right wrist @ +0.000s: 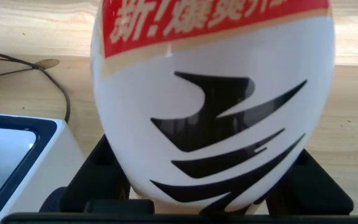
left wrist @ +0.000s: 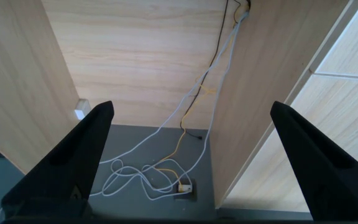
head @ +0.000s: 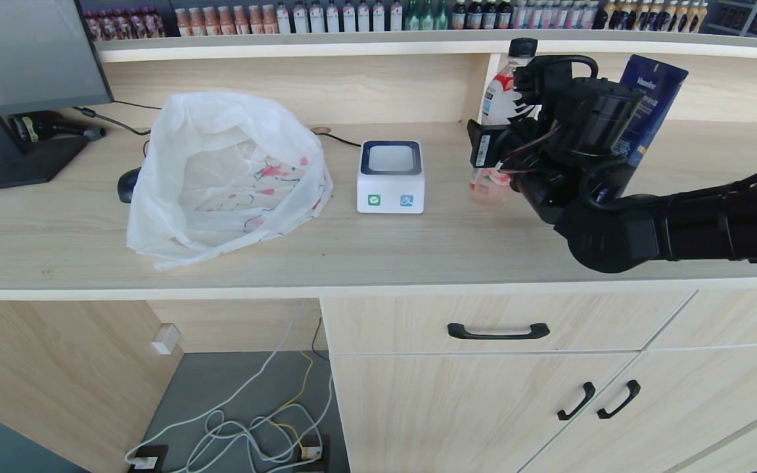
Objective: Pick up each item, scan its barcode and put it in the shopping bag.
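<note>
Right hand (right wrist: 207,180) pinching bottle (head: 498,98), contact hidden in head view; left hand (left wrist: 191,109) spread, cables (left wrist: 166,174) beyond.

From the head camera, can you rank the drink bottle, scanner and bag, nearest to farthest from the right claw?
1. Drink bottle, inside the right claw.
2. Scanner, in the middle, to the claw's left.
3. Shopping bag, farther left.
</note>
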